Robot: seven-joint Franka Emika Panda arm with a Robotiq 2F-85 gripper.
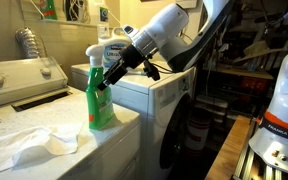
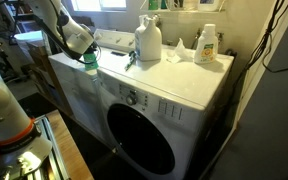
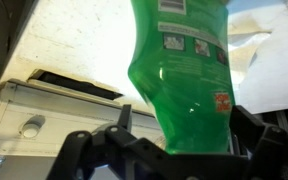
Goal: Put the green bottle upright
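Note:
The green bottle (image 1: 101,108) stands upright on the white washer top (image 1: 44,122), its pale trigger nozzle (image 1: 94,52) at the top. My gripper (image 1: 108,76) reaches in from the right at the bottle's shoulder, just under the nozzle. In the wrist view the translucent green bottle (image 3: 184,80) fills the space between the two black fingers (image 3: 124,118), and my gripper (image 3: 182,118) stands open around it. In an exterior view only a bit of the green bottle (image 2: 89,58) shows below my gripper (image 2: 84,52).
A crumpled white cloth (image 1: 34,146) lies on the washer top near the bottle. A wide white jug (image 2: 148,40) and a small detergent bottle (image 2: 206,45) stand on the front-loader (image 2: 139,135). The washer's control panel (image 1: 24,75) rises behind.

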